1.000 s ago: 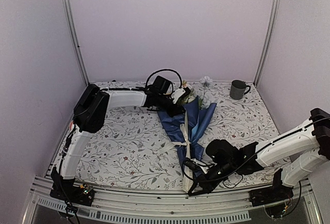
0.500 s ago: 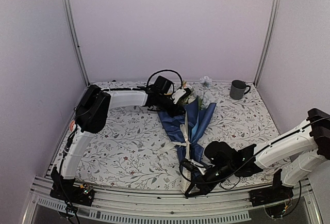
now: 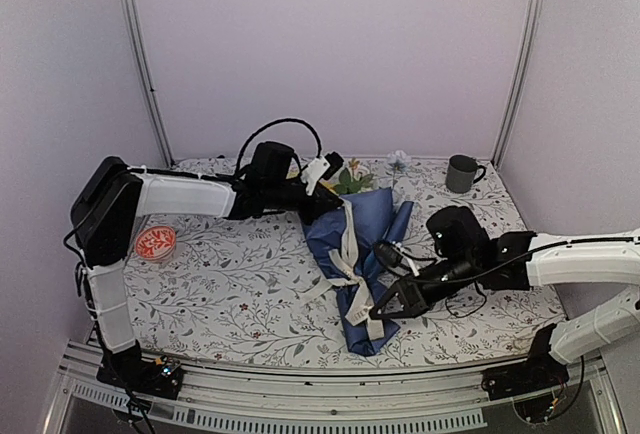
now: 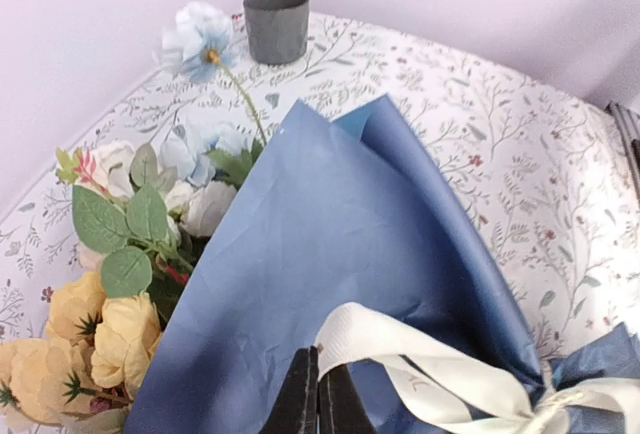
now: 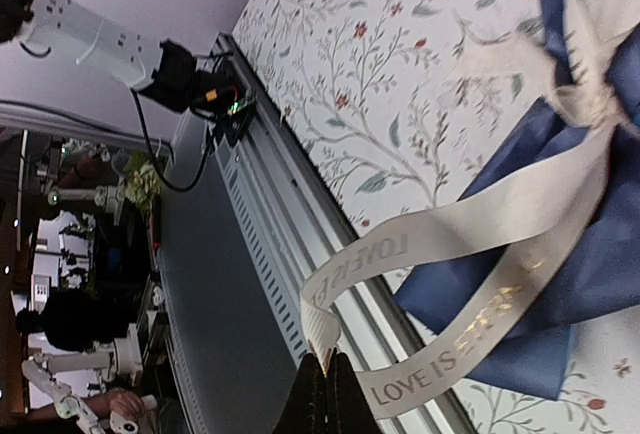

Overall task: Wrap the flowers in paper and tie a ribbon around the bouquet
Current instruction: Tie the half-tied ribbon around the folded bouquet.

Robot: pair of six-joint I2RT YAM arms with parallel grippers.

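Knotted ribbon (image 3: 348, 237) (loops gripped) round bouquet (image 3: 376, 222)

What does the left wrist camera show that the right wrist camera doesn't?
Only the left wrist view shows the flowers, a grey cup, a loose blue flower, and the left gripper shut on a loop of the ribbon. Only the right wrist view shows the ribbon's printed lettering, the table's metal edge rail, and the right gripper shut on a ribbon loop. Both show the blue paper, the ribbon knotted around it, and the floral tablecloth.
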